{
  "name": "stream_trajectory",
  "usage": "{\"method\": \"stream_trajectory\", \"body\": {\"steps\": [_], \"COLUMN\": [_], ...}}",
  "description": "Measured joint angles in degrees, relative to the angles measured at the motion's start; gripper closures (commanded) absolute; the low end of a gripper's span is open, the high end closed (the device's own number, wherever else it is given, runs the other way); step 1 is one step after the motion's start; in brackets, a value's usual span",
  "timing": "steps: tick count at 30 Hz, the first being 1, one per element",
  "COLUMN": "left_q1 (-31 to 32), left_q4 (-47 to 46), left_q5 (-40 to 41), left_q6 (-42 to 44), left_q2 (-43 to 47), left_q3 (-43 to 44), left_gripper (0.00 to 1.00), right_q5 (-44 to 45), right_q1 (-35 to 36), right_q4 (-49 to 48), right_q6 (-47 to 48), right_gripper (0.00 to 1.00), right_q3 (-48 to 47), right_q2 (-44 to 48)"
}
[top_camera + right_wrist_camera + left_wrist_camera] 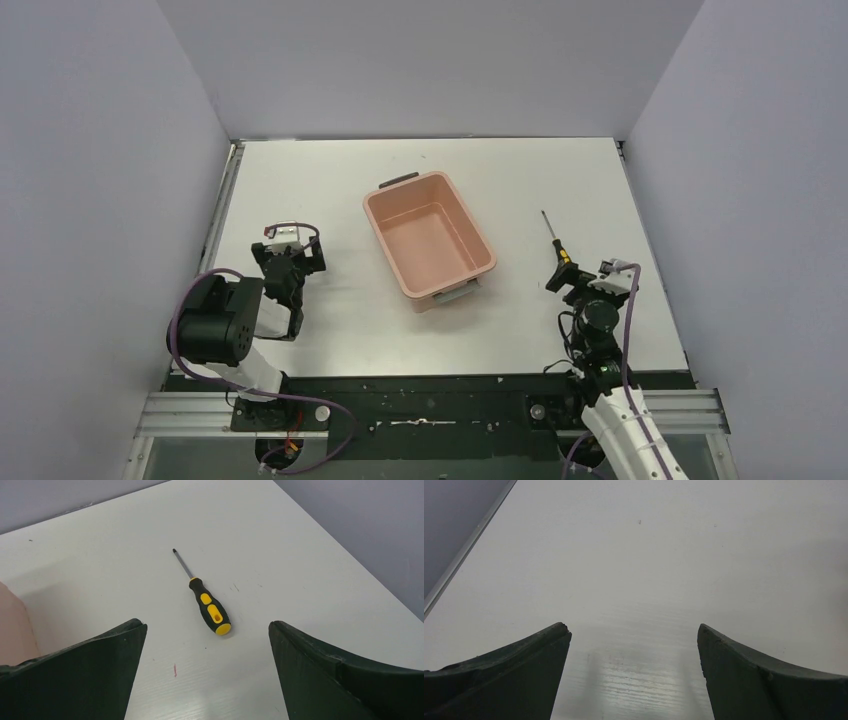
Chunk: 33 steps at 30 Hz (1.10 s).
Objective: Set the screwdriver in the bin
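The screwdriver (555, 248) lies flat on the white table to the right of the bin, its thin shaft pointing away and its black-and-yellow handle (210, 609) toward me. My right gripper (577, 281) sits just behind the handle end, open, with nothing between its fingers; in the right wrist view the handle's butt lies just ahead of the right gripper (207, 626). The salmon-pink bin (430, 240) stands empty mid-table, set at an angle. My left gripper (288, 258) rests left of the bin, open over bare table (634, 627).
Grey walls enclose the table on three sides. A metal rail (222, 215) runs along the left edge. A corner of the bin (12, 630) shows at the left of the right wrist view. The table's right edge (350, 565) lies close to the screwdriver.
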State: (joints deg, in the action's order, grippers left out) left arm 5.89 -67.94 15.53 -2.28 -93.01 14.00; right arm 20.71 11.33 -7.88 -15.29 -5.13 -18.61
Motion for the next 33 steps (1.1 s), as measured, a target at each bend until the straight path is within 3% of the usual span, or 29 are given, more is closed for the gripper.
{"method": "stream_trajectory", "body": {"steps": [3,6,11,14,18,24,30,33], "left_q1": [0.0,0.0,0.0,0.0,0.0,0.0,0.0,0.0], "left_q4": [0.0,0.0,0.0,0.0,0.0,0.0,0.0,0.0], "left_q5": [0.0,0.02,0.0,-0.02,-0.02,-0.02,-0.02,-0.02], "left_q6": [0.0,0.0,0.0,0.0,0.0,0.0,0.0,0.0], "left_q2": [0.0,0.0,0.0,0.0,0.0,0.0,0.0,0.0], "left_q3": [0.0,0.0,0.0,0.0,0.0,0.02,0.0,0.0], "left_gripper": [0.03,0.03,0.03,0.03,0.03,0.03,0.03,0.03], "right_q5": [0.46,1.22,0.02,-5.44,-13.35,-22.29,-23.12,-22.84], "right_q1": [0.0,-0.04,-2.93,-6.84,-10.49,-11.26,-10.97,-10.97], "right_q4": [0.07,2.64,12.48,20.44,30.77,43.01,45.57,45.48], "right_q6": [0.0,0.11,1.29,2.69,5.7,10.1,11.32,11.76], "right_gripper": [0.0,0.0,0.0,0.0,0.01,0.11,0.22,0.38], "right_q3": [-1.38,-9.16,-40.96,-59.87,-73.42,-75.47,-68.78,-66.2], "right_q2": [-3.96,-12.68,-40.02,-54.82,-68.0,-81.85,-86.51,-87.03]}}
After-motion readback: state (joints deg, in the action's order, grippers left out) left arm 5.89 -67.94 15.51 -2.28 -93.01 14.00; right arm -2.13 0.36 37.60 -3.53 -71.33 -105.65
